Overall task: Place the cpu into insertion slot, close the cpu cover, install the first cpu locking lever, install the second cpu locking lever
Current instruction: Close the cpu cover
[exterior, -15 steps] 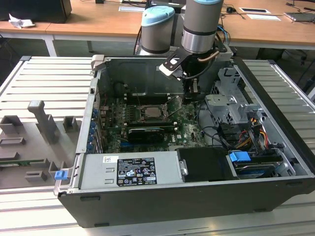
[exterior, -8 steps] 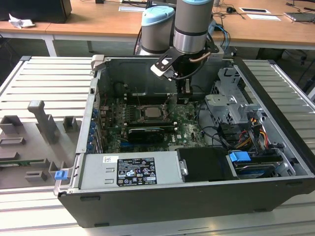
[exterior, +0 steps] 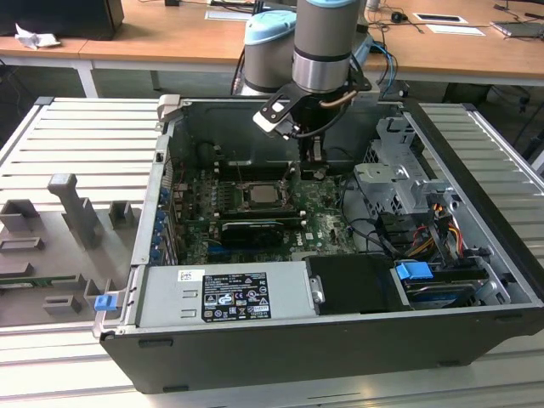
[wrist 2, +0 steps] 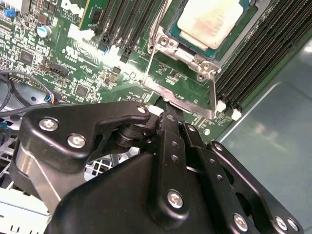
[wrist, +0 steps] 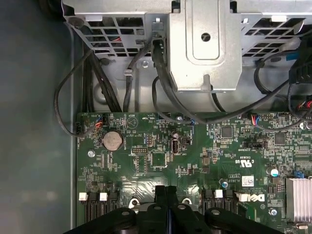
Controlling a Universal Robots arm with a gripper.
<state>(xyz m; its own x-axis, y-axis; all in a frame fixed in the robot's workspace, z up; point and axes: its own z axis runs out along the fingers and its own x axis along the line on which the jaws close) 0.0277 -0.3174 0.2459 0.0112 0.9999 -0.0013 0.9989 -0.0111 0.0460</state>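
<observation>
Nearest in the exterior view, a silver rectangular power-supply box with a black-and-white label (exterior: 223, 293) sits against the front wall of the open black metal computer case (exterior: 340, 357). The case lies on a ribbed grey metal surface (exterior: 85, 136). Behind the box is the green circuit board (exterior: 323, 217), carrying a long black expansion card (exterior: 252, 229). Just beyond that card, the small square pale silvery cpu (exterior: 259, 195) lies seated in the square silver-rimmed insertion slot (exterior: 278, 205). In the second wrist view the thin silver metal cpu cover (wrist 2: 165, 43) stands raised open beside the chip (a thin silver wire lever (wrist 2: 148, 68) runs beside that frame). The black gripper (exterior: 312, 168) hangs just past the slot. In both wrist views its fingers (wrist 2: 169, 134) (wrist: 160, 196) are pressed together with no gap, their tips close to the raised cover's free edge; whether they touch it I cannot tell. Farthest off stand wooden desks (exterior: 442, 42).
</observation>
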